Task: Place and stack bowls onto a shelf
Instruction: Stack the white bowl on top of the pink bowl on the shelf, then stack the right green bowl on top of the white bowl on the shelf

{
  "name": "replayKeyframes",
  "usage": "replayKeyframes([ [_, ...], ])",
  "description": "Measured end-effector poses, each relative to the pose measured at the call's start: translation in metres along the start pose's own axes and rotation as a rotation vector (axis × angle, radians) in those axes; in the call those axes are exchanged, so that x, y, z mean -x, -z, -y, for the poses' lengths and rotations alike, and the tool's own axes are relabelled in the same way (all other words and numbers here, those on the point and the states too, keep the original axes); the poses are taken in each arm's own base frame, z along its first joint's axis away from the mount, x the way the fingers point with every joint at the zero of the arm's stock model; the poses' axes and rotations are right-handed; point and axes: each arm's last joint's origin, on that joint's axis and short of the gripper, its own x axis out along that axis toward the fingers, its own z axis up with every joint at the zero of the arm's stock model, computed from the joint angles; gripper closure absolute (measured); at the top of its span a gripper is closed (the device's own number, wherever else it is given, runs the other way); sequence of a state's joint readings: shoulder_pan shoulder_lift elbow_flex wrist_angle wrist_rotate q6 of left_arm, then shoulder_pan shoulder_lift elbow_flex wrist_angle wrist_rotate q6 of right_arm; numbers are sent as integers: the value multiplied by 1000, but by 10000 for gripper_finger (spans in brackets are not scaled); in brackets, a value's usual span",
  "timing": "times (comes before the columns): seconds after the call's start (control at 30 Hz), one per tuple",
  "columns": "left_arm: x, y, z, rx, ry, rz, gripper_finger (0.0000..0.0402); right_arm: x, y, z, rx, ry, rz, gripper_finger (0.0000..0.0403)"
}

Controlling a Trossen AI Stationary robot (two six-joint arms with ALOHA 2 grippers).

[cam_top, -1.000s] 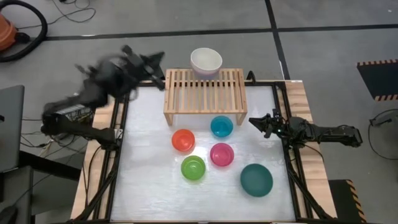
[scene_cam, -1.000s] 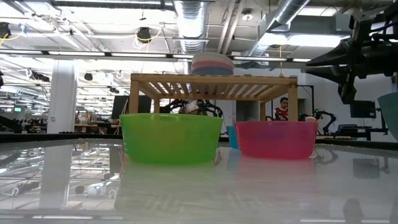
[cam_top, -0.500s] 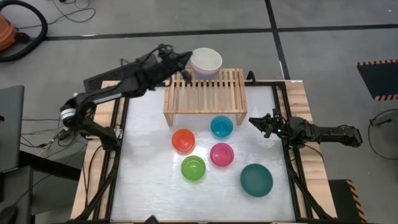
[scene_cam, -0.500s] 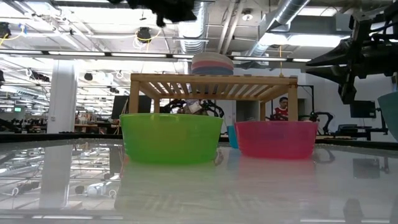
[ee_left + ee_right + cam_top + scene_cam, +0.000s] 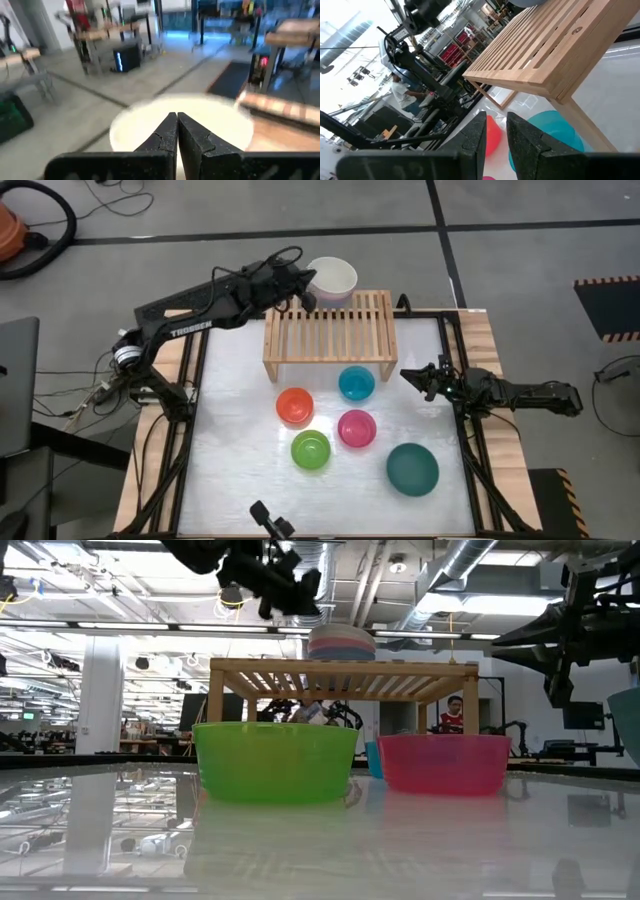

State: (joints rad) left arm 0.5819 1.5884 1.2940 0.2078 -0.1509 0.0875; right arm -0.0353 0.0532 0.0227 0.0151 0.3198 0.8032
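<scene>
While the right arm waits at the right edge of the table, its right gripper (image 5: pixel 410 377) shows its fingers drawn nearly together on nothing, pointed toward the shelf (image 5: pixel 328 330). The left gripper (image 5: pixel 303 288) hangs above the far left corner of that wooden rack, just beside the cream-white bowl (image 5: pixel 332 277), with its two fingers (image 5: pixel 167 134) pressed tight against each other and empty. That cream-white bowl sits on top of a stack at the far edge of the slatted top; from the low view a pink and a blue layer show under it (image 5: pixel 341 643). On the table near the shelf lie the cyan bowl (image 5: pixel 356 383), the red bowl (image 5: pixel 295 405), the magenta bowl (image 5: pixel 357 427), the lime green bowl (image 5: pixel 311 450), and, farther right and nearer, the dark teal bowl (image 5: pixel 412 468).
</scene>
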Motion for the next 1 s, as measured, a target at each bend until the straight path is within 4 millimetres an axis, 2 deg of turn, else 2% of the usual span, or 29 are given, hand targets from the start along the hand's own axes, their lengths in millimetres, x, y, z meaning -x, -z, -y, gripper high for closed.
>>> replayKeyframes([
  [0.1,-1,16,1,16,-9,-40,401,0,0,0,0,0,0,300],
  [0.3,-1,21,0,24,-36,-32,401,0,0,0,0,0,0,300],
  [0.43,10,4,2,43,-26,54,401,0,0,0,0,0,0,300],
  [0.53,25,-18,8,56,88,137,401,0,0,0,0,0,0,300],
  [0.67,43,-34,34,-5,333,138,398,0,0,0,0,0,-1,300],
  [0.73,52,-34,53,-37,429,107,387,0,0,0,0,-1,-1,300],
  [0.9,75,-33,106,-76,698,97,339,0,0,0,-14,-7,-9,300],
  [1.0,91,-32,133,-49,779,60,308,0,0,-4,-85,-74,-44,299],
])
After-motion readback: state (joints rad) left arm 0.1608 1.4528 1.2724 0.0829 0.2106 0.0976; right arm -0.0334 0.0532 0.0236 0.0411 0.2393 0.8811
